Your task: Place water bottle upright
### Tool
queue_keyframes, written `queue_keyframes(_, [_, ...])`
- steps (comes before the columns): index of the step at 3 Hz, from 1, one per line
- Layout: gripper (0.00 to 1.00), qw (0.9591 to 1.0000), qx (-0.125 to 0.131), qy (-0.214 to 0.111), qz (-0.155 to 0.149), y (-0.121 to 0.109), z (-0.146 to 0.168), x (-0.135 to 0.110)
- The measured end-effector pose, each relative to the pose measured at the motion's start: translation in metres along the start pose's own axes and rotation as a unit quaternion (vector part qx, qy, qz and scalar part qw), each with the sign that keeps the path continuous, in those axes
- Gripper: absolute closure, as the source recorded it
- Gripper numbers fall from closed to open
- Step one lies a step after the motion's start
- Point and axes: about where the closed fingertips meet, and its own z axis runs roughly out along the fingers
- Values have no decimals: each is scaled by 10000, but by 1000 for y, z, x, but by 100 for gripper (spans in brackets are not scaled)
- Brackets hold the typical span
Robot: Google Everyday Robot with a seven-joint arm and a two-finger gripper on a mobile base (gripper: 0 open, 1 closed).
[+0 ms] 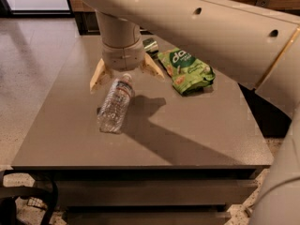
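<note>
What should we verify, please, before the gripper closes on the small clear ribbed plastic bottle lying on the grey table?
1. Gripper open: ok, fingers spread, hovering over the bottle's white-capped end.
2. Small clear ribbed plastic water bottle upright: not ok, it lies on its side.
3. Gripper low enough to grasp: not yet, it is still above the bottle.
4. Crumpled green snack bag clear of the bottle: ok, they are apart.
5. Green metal can clear of the gripper: cannot tell, it is mostly hidden behind it.
6. Bottle well inside the grey table edges: ok.
</note>
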Motion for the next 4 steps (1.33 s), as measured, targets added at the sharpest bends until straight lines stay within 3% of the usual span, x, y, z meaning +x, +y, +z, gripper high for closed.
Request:
queue_keyframes(1, [0,9982,-199,-380,420,-2,-5,9])
queue_keyframes(2, [0,9934,-572,-832,552,11,-5,-2])
queue_keyframes(3, [0,9934,-561,-834,553,11,-5,-2])
queue_keyframes(4, [0,9949,-330,-676,672,10,-5,-3])
